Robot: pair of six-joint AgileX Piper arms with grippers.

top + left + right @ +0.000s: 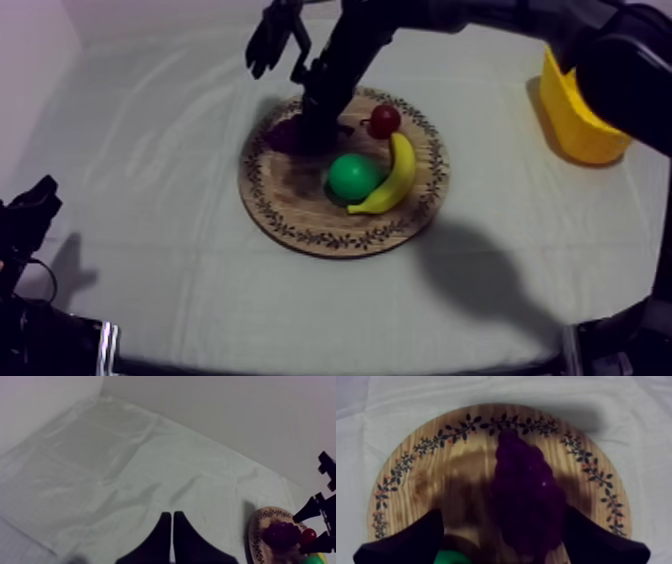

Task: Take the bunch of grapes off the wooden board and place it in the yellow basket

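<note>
Grapes (528, 491) lay on the wooden board (431, 476), between the wide-spread fingers of the right gripper (503, 512), which held nothing. The yellow basket (575, 110) stood well apart from that gripper, past the board's rim. The left gripper (172, 521) was closed on nothing above the worktop (100, 476), far from the board.

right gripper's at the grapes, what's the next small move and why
Probably close the right gripper on the bunch of grapes: its open fingers stand on either side of the bunch, low over the wooden board, so a grasp seems ready.
</note>
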